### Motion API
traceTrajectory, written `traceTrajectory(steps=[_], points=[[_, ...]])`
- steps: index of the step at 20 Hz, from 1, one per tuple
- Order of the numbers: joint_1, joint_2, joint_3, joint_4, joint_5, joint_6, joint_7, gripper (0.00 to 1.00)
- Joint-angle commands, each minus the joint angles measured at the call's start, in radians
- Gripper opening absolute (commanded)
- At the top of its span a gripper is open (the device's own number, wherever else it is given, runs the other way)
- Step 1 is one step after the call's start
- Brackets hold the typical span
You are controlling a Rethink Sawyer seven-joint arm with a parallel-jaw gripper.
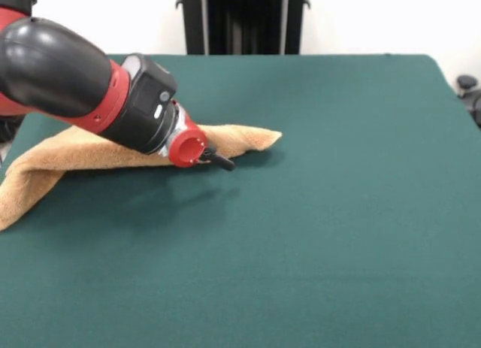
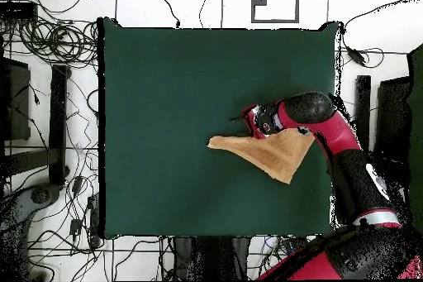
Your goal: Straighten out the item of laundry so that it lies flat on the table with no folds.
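The orange-tan towel (image 1: pixel 75 149) lies folded over on itself at the left of the green table (image 1: pixel 338 213), with one pointed corner reaching toward the middle. In the overhead view the towel (image 2: pixel 273 153) forms a triangle near the table's (image 2: pixel 165 88) right side. My gripper (image 1: pixel 219 161) hangs low at the towel's front edge, close to the pointed corner, with the arm lying across the towel. From above, the gripper (image 2: pixel 242 119) sits just beyond the towel's upper edge. It does not hold the cloth. No label shows.
The robot's black pedestal (image 1: pixel 244 21) stands at the table's far side. A dark object (image 1: pixel 470 92) sits off the right edge. Cables (image 2: pixel 49 39) and stands lie on the floor around the table. The towel's left end reaches the table's left edge.
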Motion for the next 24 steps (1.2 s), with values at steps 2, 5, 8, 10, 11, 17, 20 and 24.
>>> traceTrajectory(steps=[2,5,8,10,11,17,20,24], points=[[0.039,0.033,-0.042,-0.008,-0.022,0.062,-0.052,1.0],[0.032,-0.003,-0.059,0.053,-0.033,0.015,-0.033,1.0],[0.046,-0.116,-0.116,0.172,-0.079,-0.134,0.048,1.0],[0.072,-0.202,-0.177,0.23,-0.129,-0.22,0.095,1.0],[0.09,-0.239,-0.206,0.247,-0.149,-0.244,0.114,1.0],[0.203,-0.323,-0.335,0.222,-0.247,-0.319,0.176,1.0],[0.253,-0.318,-0.378,0.215,-0.266,-0.373,0.205,1.0],[0.288,-0.307,-0.409,0.175,-0.251,-0.369,0.201,1.0]])
